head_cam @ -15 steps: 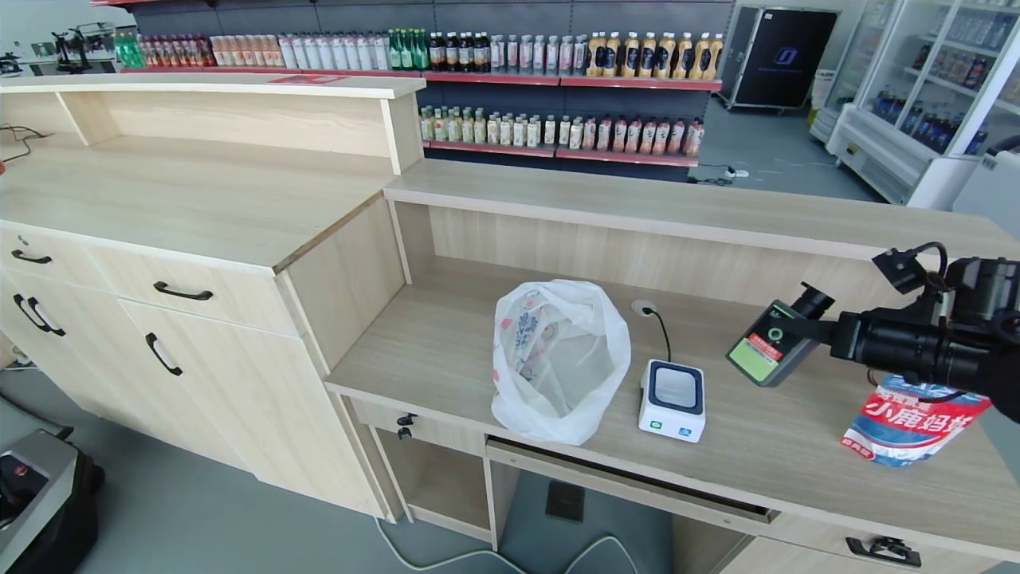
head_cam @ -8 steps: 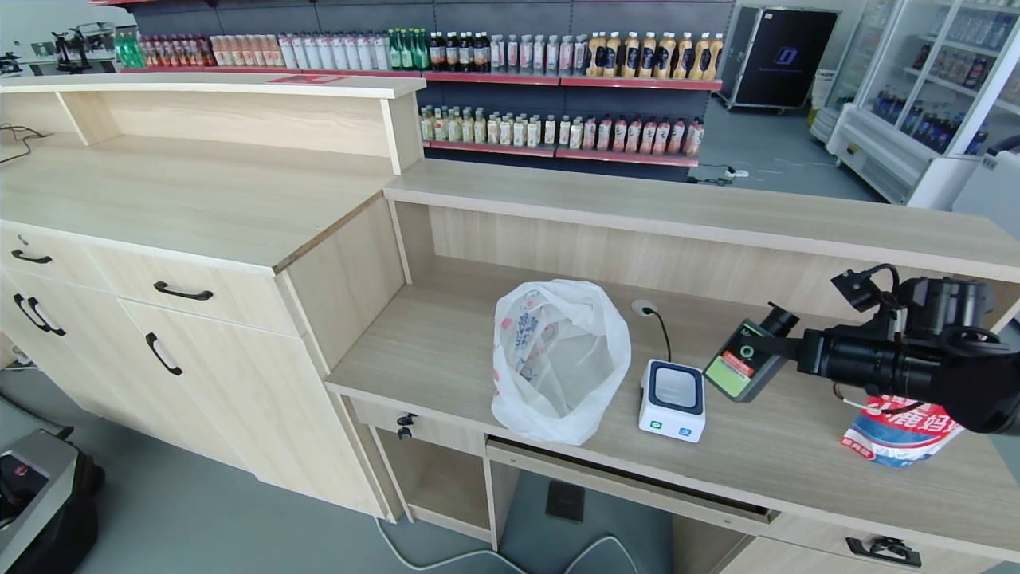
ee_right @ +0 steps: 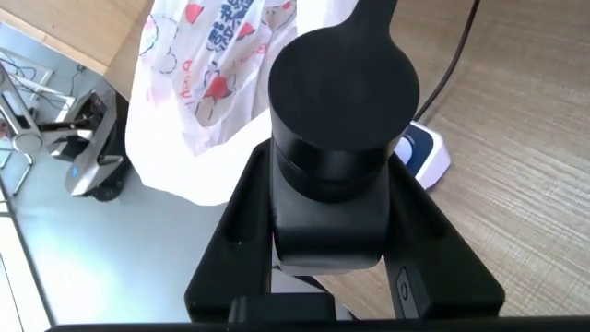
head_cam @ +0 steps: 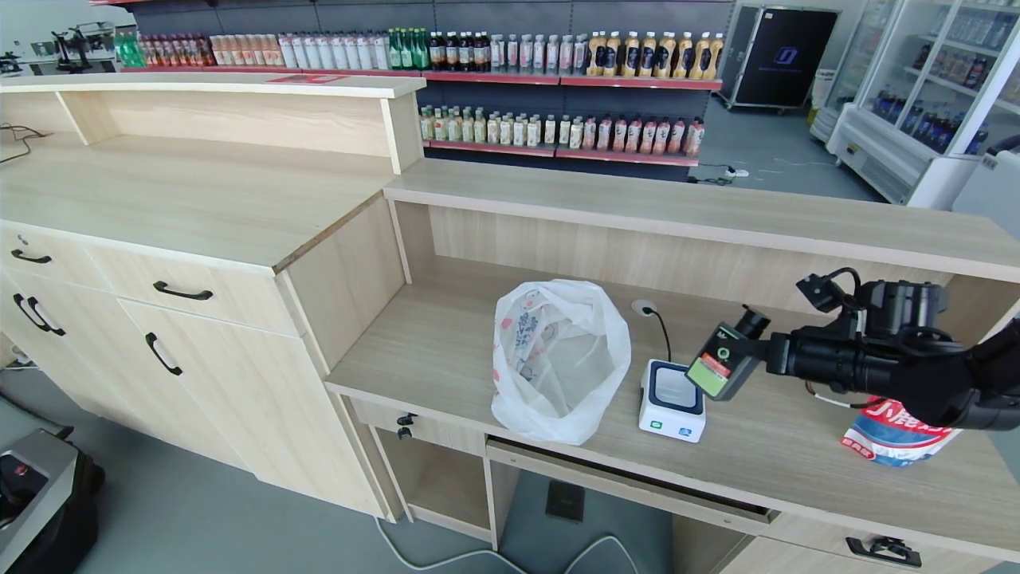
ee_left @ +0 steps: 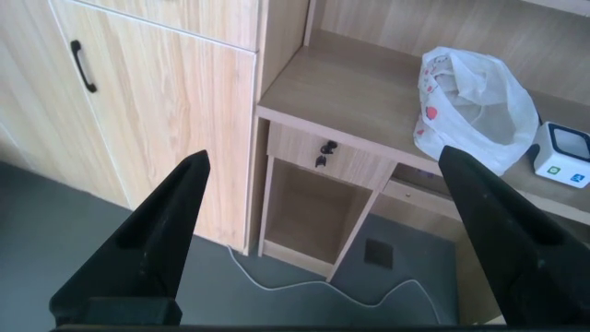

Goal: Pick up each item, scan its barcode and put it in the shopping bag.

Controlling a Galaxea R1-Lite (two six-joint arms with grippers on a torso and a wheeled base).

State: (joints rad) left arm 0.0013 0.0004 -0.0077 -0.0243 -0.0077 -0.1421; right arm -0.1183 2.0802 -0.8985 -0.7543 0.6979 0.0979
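Matte black cylindrical right arm [head_cam: 868, 368]; black wedge-fingered left claw [ee_left: 318, 244]

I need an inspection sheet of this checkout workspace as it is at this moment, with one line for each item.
surface: pale wooden counter carrying bag, scanner and pouch.
job's things: white shopping bag open, beside the scanner; dark item with green label held in the air close to the scanner; blue-and-white pouch lying at the right.
clutter: nothing seen.
grippers: right gripper shut on the dark item; left gripper open, over the floor.
cables: black scanner cable runs to a hole in the counter.
surroundings: shelves of bottles; glass-door coolers.
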